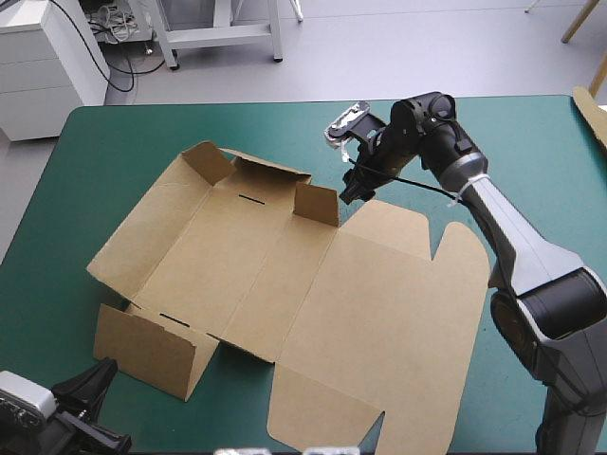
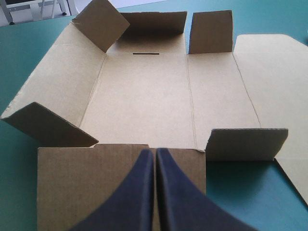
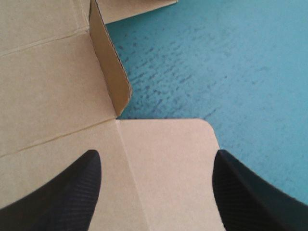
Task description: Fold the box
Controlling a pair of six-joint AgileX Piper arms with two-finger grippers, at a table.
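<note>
High view looks down over the whole surface (image 1: 114,142). Left wrist view faces low across the box (image 2: 144,96); right wrist view sits close above its far flap (image 3: 108,72), shared by all.

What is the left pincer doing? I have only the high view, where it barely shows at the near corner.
Observer: The left pincer is shut to one pointed arch, aimed at the raised near wall of the box.
Operator: And the right one, open or shut?
Observer: The right pincer is open, standing over the rounded flap, which lies flat on the teal-green cover.
</note>
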